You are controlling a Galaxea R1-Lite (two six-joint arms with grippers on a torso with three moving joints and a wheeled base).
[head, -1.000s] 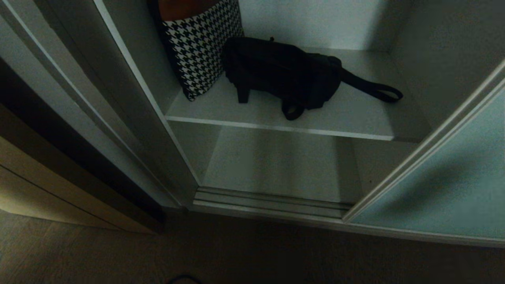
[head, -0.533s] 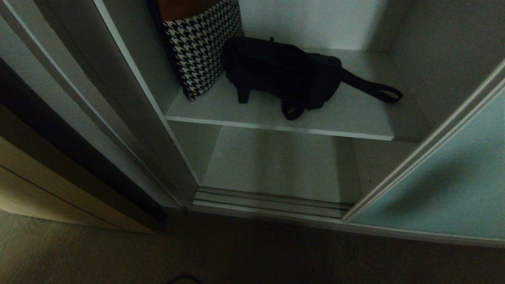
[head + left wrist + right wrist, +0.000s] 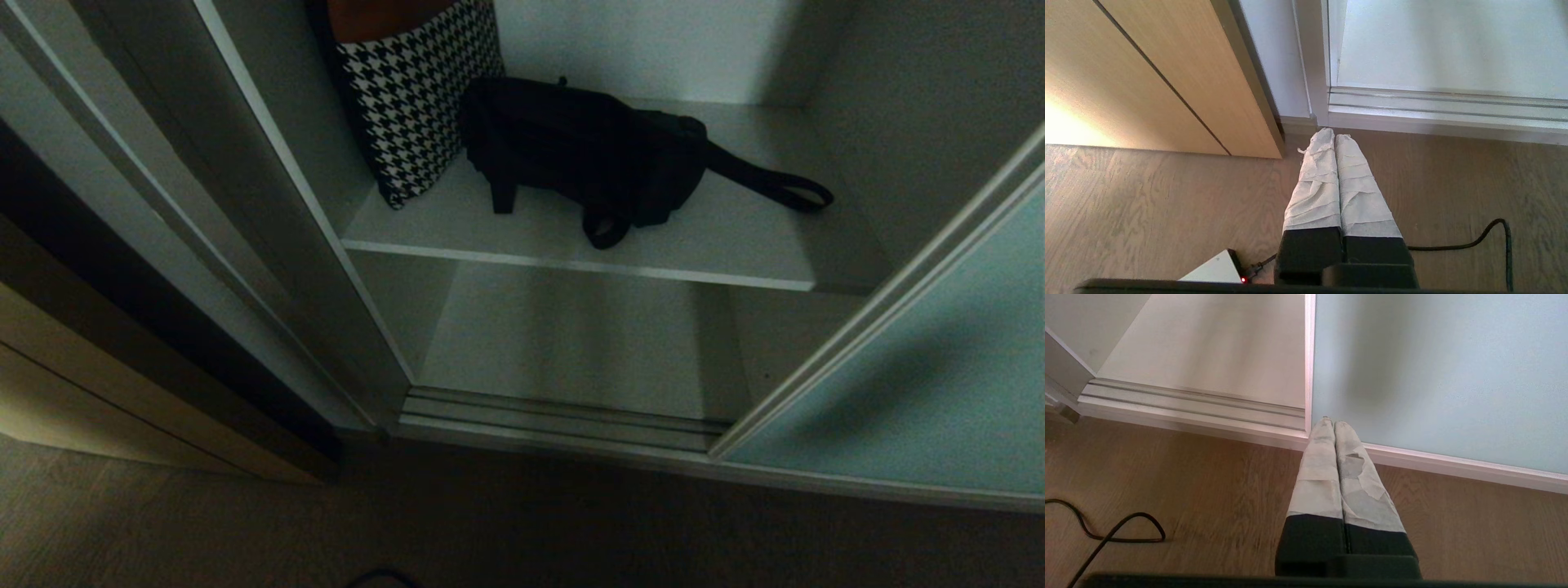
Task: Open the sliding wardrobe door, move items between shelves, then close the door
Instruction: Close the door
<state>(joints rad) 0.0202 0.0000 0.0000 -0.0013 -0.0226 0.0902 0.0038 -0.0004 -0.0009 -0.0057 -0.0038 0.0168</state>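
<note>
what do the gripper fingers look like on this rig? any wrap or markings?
Left gripper and right gripper: each has two long tapered fingers on black bases, wrapped in pale grey-white tape. The right's wrap is patchy and peeling. No markings visible.

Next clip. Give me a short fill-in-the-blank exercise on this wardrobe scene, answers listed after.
1. The black bag lies on the ____ of the two shelves.
2. Left of the bag leans a cushion with a black-and-white ____ pattern.
3. The sliding door stands at the ____ side of the opening in the head view.
4. Both claws, left and right, hang over the floor with fingers ____.

Missing words: upper; houndstooth; right; shut
</note>
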